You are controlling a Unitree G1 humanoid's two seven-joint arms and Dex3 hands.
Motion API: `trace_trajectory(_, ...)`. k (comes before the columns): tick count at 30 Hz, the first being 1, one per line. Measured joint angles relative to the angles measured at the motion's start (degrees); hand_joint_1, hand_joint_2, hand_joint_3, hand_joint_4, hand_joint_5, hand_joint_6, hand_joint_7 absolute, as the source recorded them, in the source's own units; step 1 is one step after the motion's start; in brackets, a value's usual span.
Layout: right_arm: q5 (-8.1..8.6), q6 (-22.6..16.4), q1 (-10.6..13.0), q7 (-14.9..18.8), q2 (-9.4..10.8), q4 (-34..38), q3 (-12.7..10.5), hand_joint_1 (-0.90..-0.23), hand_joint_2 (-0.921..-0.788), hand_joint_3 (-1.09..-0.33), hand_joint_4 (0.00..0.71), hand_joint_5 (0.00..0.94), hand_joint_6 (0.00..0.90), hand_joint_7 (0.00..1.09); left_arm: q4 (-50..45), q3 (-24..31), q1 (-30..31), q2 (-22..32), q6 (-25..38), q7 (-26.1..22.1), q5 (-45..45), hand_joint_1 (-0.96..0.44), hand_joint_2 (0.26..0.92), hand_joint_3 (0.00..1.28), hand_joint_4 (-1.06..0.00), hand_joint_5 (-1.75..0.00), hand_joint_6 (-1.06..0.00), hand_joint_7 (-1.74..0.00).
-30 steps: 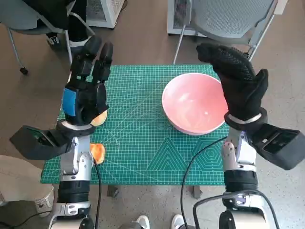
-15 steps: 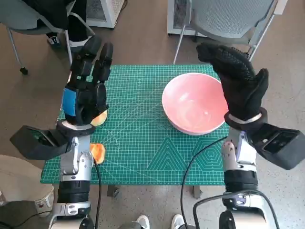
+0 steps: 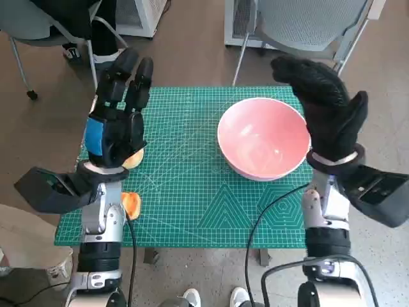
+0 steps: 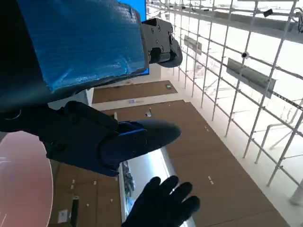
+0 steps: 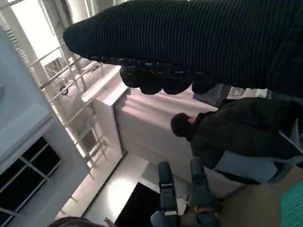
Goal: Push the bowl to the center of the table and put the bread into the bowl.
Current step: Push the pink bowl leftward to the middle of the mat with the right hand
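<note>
A pink bowl (image 3: 262, 137) stands on the right half of the green cutting mat (image 3: 185, 192), empty inside. Its edge also shows in the left wrist view, pink bowl (image 4: 23, 184). Two pieces of bread lie at the mat's left side: one bread (image 3: 135, 157) half hidden under my left hand, another bread (image 3: 130, 204) nearer the front edge. My left hand (image 3: 115, 125) is raised above the mat's left part, fingers straight and apart, holding nothing. My right hand (image 3: 329, 112) is raised beside the bowl's right rim, fingers extended, empty.
Chairs stand beyond the table, one chair (image 3: 300, 25) behind the bowl and another chair (image 3: 38, 25) at the far left with a person's feet (image 3: 96, 54) near it. A seated person (image 5: 227, 137) shows in the right wrist view. A black cable (image 3: 268, 211) crosses the mat's front right.
My right hand has shifted slightly to the right, away from over the bowl's rim. The left hand, bowl and bread have stayed in place.
</note>
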Motion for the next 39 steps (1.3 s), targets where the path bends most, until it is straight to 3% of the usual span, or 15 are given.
trace_trajectory(5,-0.06,-1.3,-3.0,0.6,-3.0,9.2,-2.9,-0.676,-0.921,-0.895,0.127,0.002,0.068,0.33,0.0,-0.1,0.0,-0.2,0.0,0.0,0.0,-0.62,0.921,0.56,-0.11,-0.01,0.00,-0.53)
trace_trajectory(8,-1.24,-3.2,-5.2,-1.3,-5.2,15.4,-4.4,-0.677,-0.921,-0.904,0.104,0.000,0.058,0.32,0.0,-0.1,0.0,-0.3,0.0,0.0,0.0,-0.62,0.921,0.56,-0.11,-0.01,0.00,-0.53)
trace_trajectory(15,-7.89,-5.4,-10.3,-14.5,-9.5,28.8,-5.4,-0.667,-0.921,-0.925,0.035,0.000,0.029,0.29,0.0,-0.1,0.0,-0.7,-0.1,0.0,0.0,-0.62,0.921,0.55,-0.11,-0.01,0.00,-0.53)
trace_trajectory(19,-10.18,-2.5,-12.2,-20.2,-11.6,34.0,-5.5,-0.657,-0.921,-0.947,0.007,-0.001,0.017,0.27,0.1,-0.1,0.0,-0.9,-0.2,0.0,0.0,-0.62,0.921,0.55,-0.12,-0.01,0.00,-0.54)
trace_trajectory(23,-11.42,2.3,-13.4,-23.3,-13.2,37.0,-5.7,-0.653,-0.921,-0.967,0.001,-0.001,0.011,0.25,0.1,-0.1,0.0,-1.0,-0.5,0.0,0.0,-0.61,0.921,0.55,-0.12,-0.01,0.00,-0.54)
trace_trajectory(29,-11.99,10.3,-13.7,-25.4,-14.6,39.4,-6.4,-0.682,-0.921,-0.969,-0.001,-0.001,0.003,0.22,0.1,0.1,0.0,-1.0,-0.6,0.2,0.0,-0.60,0.921,0.56,-0.12,-0.01,0.00,-0.54)
trace_trajectory(39,-12.33,19.9,-13.6,-26.8,-14.3,40.7,-8.6,-0.678,-0.921,-0.976,-0.001,-0.001,0.001,0.17,0.0,0.2,0.0,-1.2,-1.0,0.6,0.1,-0.60,0.921,0.57,-0.11,0.00,0.00,-0.53)
